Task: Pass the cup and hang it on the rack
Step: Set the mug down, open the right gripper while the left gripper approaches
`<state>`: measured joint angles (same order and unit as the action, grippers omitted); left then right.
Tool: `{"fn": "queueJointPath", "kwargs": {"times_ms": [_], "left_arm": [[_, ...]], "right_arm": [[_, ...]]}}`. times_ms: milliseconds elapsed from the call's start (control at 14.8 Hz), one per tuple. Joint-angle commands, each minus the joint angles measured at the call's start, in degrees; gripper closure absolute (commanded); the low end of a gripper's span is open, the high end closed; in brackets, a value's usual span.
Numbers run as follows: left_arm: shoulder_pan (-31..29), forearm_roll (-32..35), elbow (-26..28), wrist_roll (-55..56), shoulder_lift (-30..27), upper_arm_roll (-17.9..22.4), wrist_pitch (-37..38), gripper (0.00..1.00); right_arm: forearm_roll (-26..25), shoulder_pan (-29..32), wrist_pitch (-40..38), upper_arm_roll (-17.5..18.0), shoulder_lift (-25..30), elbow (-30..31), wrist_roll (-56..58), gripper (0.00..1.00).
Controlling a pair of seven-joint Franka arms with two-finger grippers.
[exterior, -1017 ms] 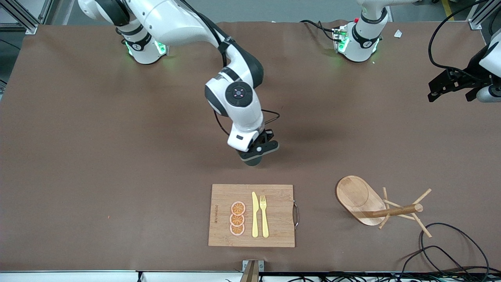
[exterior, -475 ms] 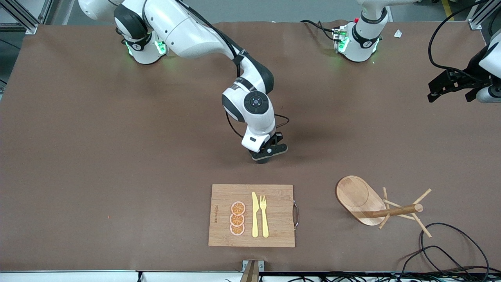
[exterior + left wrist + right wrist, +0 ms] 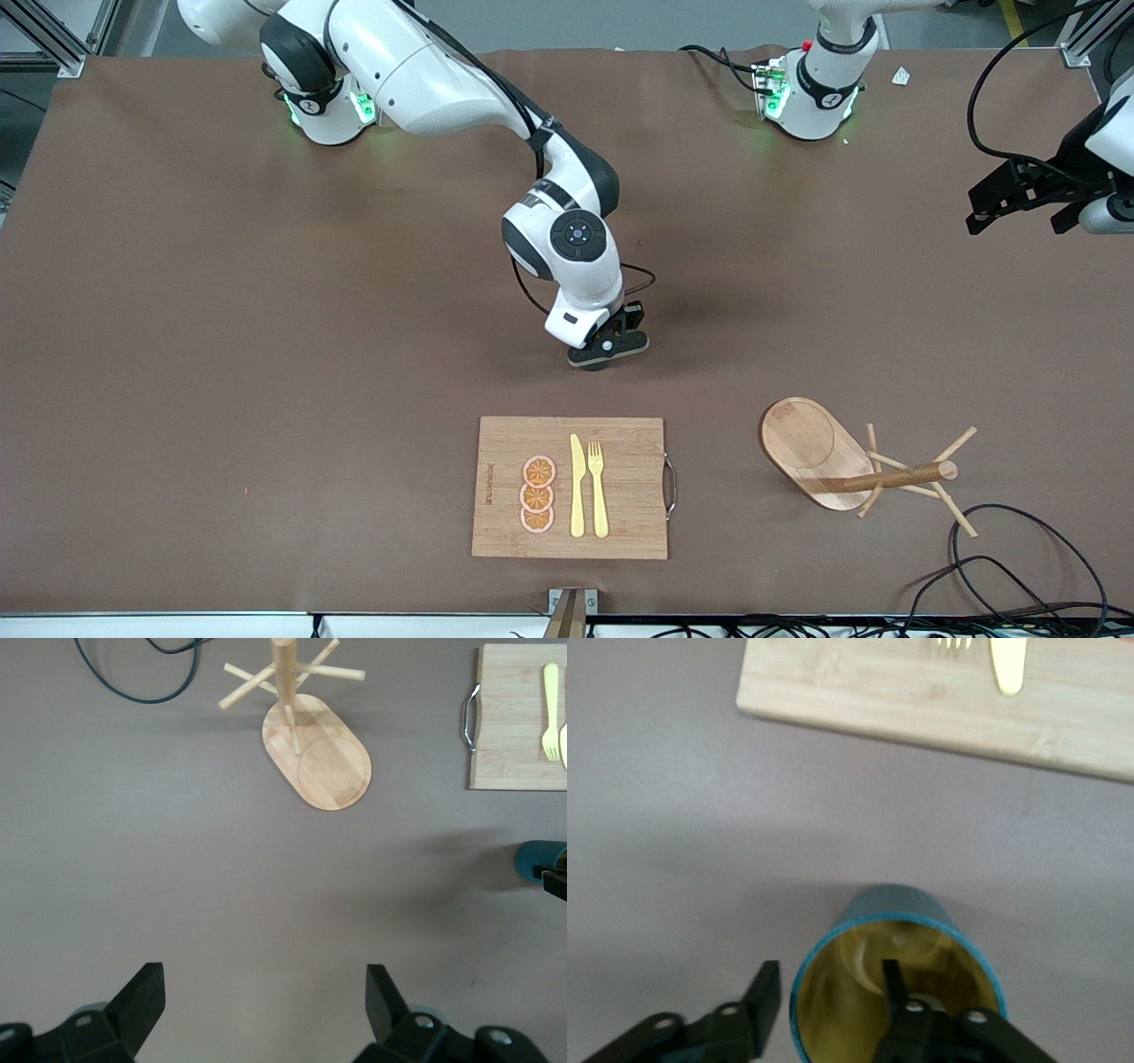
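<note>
The dark teal cup [image 3: 897, 901] with its mustard-yellow inside stands upright on the brown table mid-table, farther from the front camera than the cutting board. My right gripper [image 3: 830, 970] is low over it and open: one finger [image 3: 765, 985] is outside the wall with a small gap, the other is inside the mouth. From the front the right gripper [image 3: 608, 348] hides nearly all of the cup. The left wrist view catches the cup [image 3: 539, 858] at its edge. The wooden rack [image 3: 817, 449] stands toward the left arm's end. My left gripper [image 3: 1019, 191] waits open, high over that end.
A bamboo cutting board [image 3: 620, 483] with orange slices, a yellow knife and a fork lies near the front edge, between the cup and the camera. Black cables [image 3: 1019, 567] coil on the table beside the rack [image 3: 323, 757]. In the left wrist view the left gripper [image 3: 263, 979] has bare table under it.
The right arm carried the cup a little toward the left arm's end and down to the table, then its fingers parted from the cup's wall. The left arm stayed put.
</note>
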<state>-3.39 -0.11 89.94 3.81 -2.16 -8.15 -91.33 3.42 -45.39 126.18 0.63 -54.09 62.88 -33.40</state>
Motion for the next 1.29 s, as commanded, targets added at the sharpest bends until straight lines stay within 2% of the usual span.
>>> {"fn": "queueJointPath", "kwargs": {"times_ms": [0,203,475,678,949,1220], "left_arm": [[1.45,-0.42,-1.26,4.25,1.72,-1.60,-0.61,0.00],[3.12,0.11,-1.26,13.13,3.12,-4.93,-1.39,0.00],[4.70,0.28,-1.34,21.65,4.44,-8.45,-1.75,0.00],[7.51,0.54,-1.52,27.11,5.94,-9.16,-1.84,0.00],[14.53,5.02,-3.72,35.80,9.01,-9.25,-1.84,0.00],[23.76,12.92,-3.98,50.03,14.62,-9.25,-1.84,0.00]], "right_arm": [[2.19,1.44,-0.50,0.16,3.01,-0.04,-0.70,0.00],[4.31,6.95,-2.33,0.24,7.31,0.13,-0.70,0.00],[3.70,15.48,-11.11,0.16,13.20,0.39,1.66,0.00],[3.61,23.29,-19.55,-0.02,18.21,0.40,6.67,0.00],[3.52,34.90,-24.57,-0.02,21.47,0.48,10.43,0.00],[2.82,43.61,-27.39,-0.11,26.65,5.13,19.76,0.00]]}}
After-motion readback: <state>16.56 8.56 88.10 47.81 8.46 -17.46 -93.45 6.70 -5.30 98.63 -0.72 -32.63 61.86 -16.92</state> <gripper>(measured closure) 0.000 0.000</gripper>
